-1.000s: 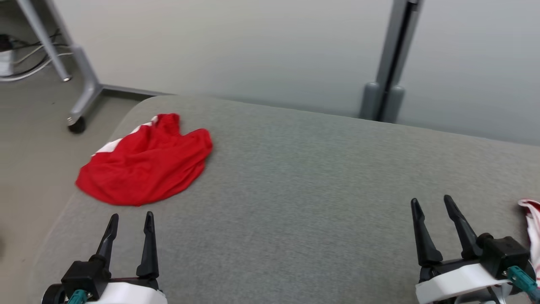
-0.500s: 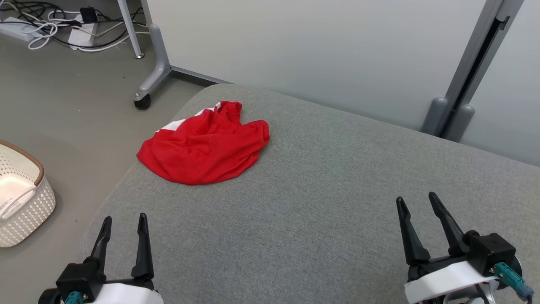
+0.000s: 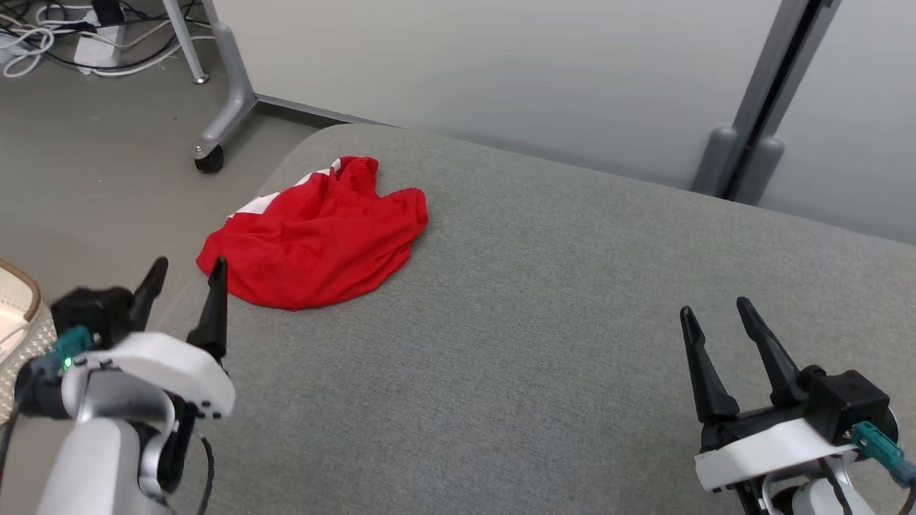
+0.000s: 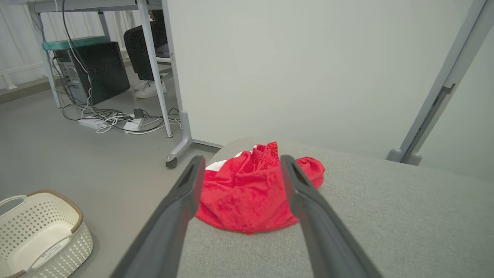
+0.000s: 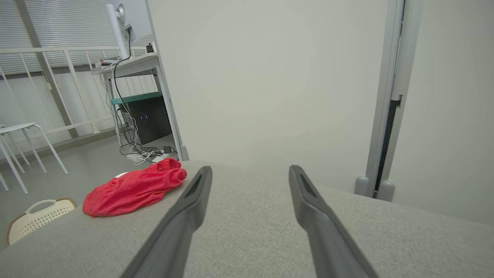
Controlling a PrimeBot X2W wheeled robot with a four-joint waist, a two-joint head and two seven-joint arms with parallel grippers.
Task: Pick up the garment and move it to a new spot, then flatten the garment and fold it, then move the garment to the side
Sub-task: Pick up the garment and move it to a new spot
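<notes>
My left claw (image 3: 189,263) is spread wide and holds nothing, hovering just short of the near-left edge of the red garment (image 3: 315,236). The garment lies crumpled by the far left corner of the grey padded surface (image 3: 537,322), close to its rounded edge. My right claw (image 3: 715,306) is likewise spread and empty, well apart from the cloth, over the near right of the surface. I judge the step in hand to be the first pick-up. To do it well I should come down on a raised fold rather than the flat hem, press my fingertips lightly into the padding so they gather cloth between them, and close fully before lifting. The fabric looks thin, so a shallow pinch may slip, and I should draw it inward, away from the drop towards the white basket (image 4: 38,227)
</notes>
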